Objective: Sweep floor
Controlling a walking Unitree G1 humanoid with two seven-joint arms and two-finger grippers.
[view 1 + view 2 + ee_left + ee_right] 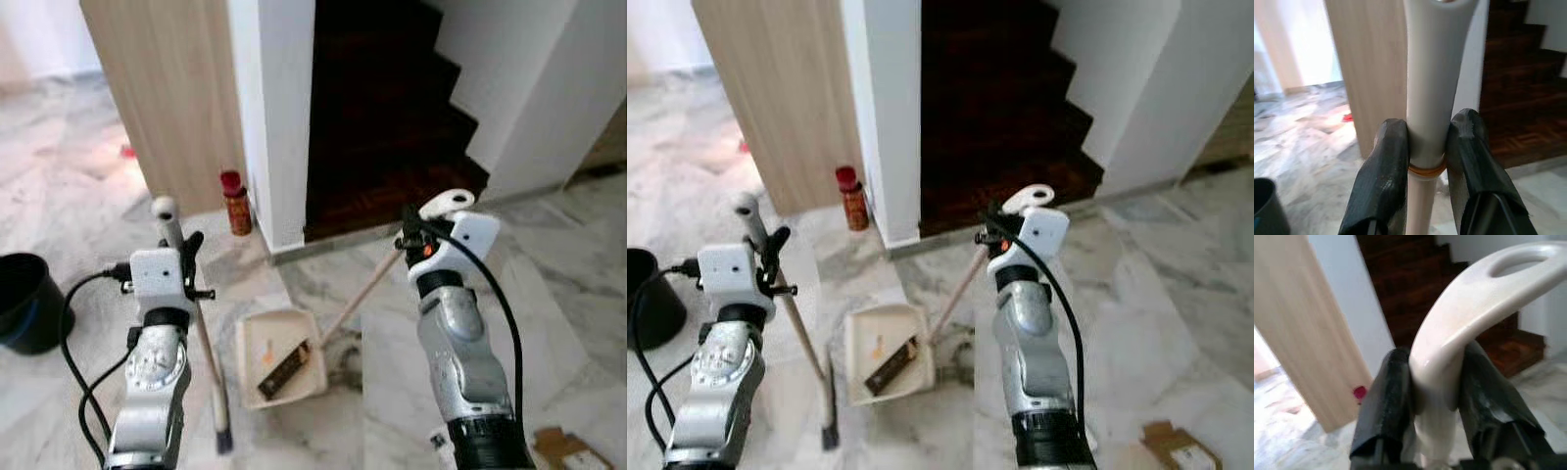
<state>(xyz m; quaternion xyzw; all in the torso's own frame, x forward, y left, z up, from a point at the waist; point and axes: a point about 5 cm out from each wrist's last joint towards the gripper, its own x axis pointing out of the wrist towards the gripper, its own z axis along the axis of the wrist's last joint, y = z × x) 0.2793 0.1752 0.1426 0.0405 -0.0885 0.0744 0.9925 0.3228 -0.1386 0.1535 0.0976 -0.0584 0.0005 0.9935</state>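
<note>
- Broom (201,333): its white grip is clamped in the left gripper (1425,161); the head rests on the floor just left of the dustpan.
- Dustpan (284,354): its looped handle is clamped in the right gripper (1435,396); debris lies inside.
- Short strokes toward the pan's lip, kept flat, are judged best.

Open marble floor (578,294) rightward; wall corner (274,117) (red can (235,203) beside) ahead.

Black bucket (24,302) far left; red-capped can (235,203) beside white pillar (277,117)
</note>
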